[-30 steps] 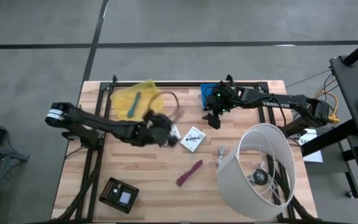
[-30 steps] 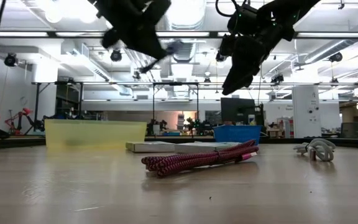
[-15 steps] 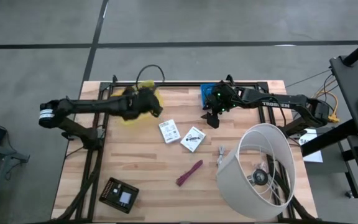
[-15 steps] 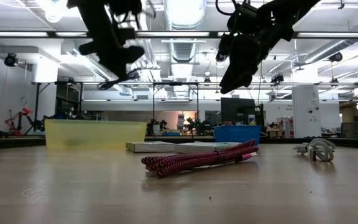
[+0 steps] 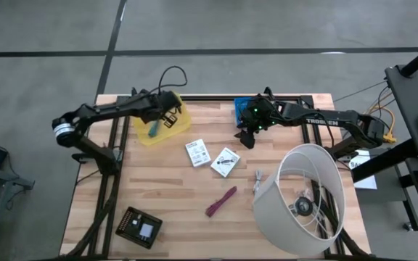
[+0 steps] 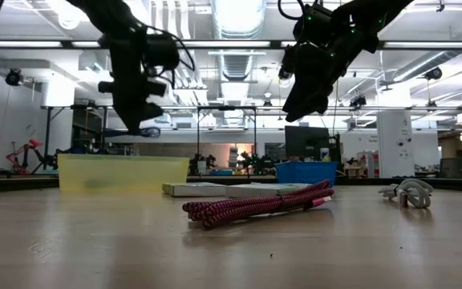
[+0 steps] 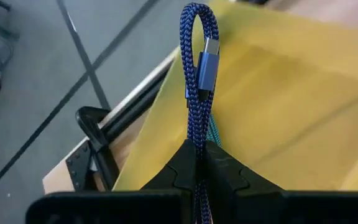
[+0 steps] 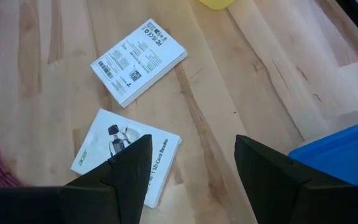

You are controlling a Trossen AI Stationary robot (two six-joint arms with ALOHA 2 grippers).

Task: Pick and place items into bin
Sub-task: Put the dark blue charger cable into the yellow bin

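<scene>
Right now my left gripper [image 7: 199, 163] has its fingers pinched shut on a blue braided cable [image 7: 197, 93], folded into a loop with the metal plug near the bend, hanging over the yellow bin [image 5: 162, 125] at the upper left of the high view. I judge the cable light, limp and a bit springy: it will flop and uncoil once released, so holding the doubled strands near the middle, as I am, looks the safest grip. The two white packets [image 5: 197, 153] [image 5: 225, 162] at frame centre look flat, stiff and light, best taken by an edge; the magenta cable [image 5: 221, 201] below them should handle like the blue one. A teal braided cable lies in the bin.

My right gripper [image 5: 250, 135] hovers with fingers spread and empty beside the blue bin [image 5: 239, 110], upper centre.

Compared with a second ago, the left arm has swung from near the packets up to the yellow bin; the right arm has barely shifted.
</scene>
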